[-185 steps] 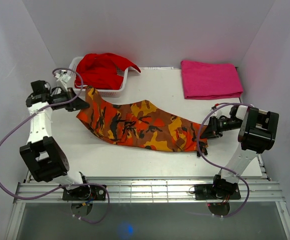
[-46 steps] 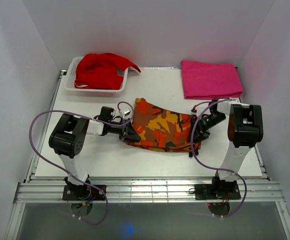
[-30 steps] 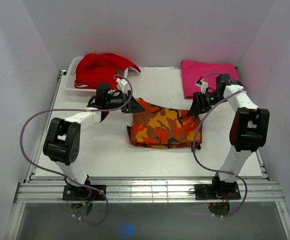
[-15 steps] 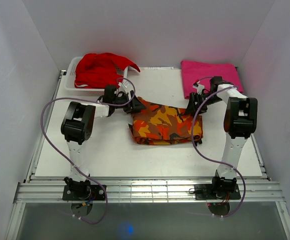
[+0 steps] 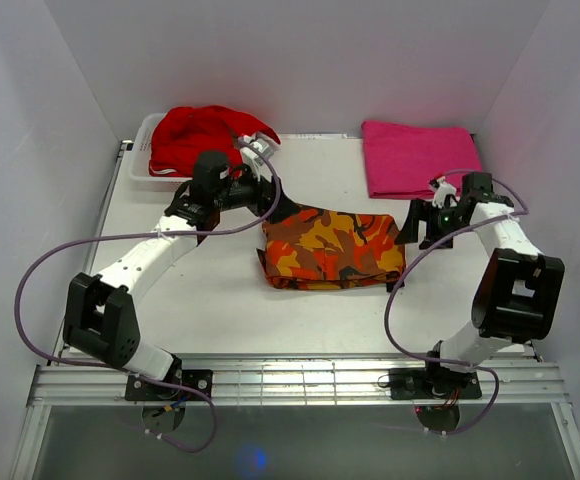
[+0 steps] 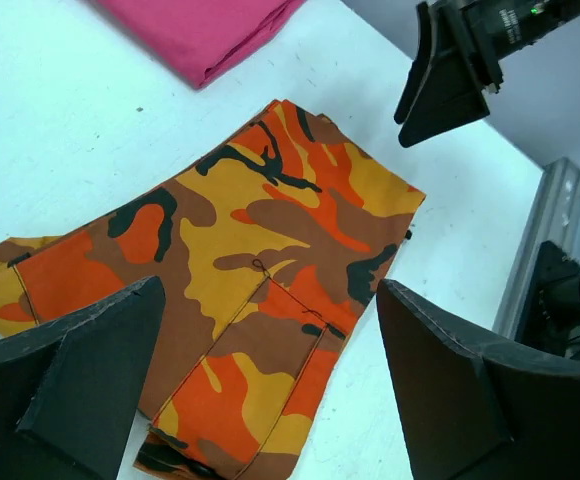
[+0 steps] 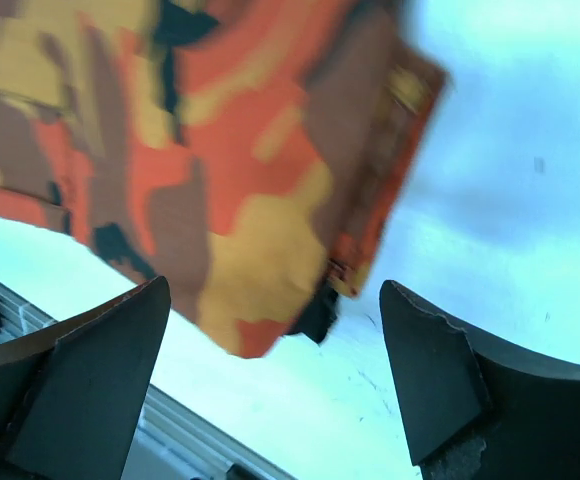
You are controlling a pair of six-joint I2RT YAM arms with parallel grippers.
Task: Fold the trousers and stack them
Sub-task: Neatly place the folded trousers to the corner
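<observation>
Looking like a robotics lab cell: plain white walls (image 5: 300,60) closing in a white surface (image 5: 200,310), left arm (image 5: 140,258) and right arm (image 5: 515,235) sitting bolted to an aluminium rail (image 5: 300,382) at its near edge.

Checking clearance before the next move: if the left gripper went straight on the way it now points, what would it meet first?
Most likely the right arm: the left gripper, open, points nearly level over the folded trousers, with the table beneath. How far off that arm lies is unclear.
</observation>
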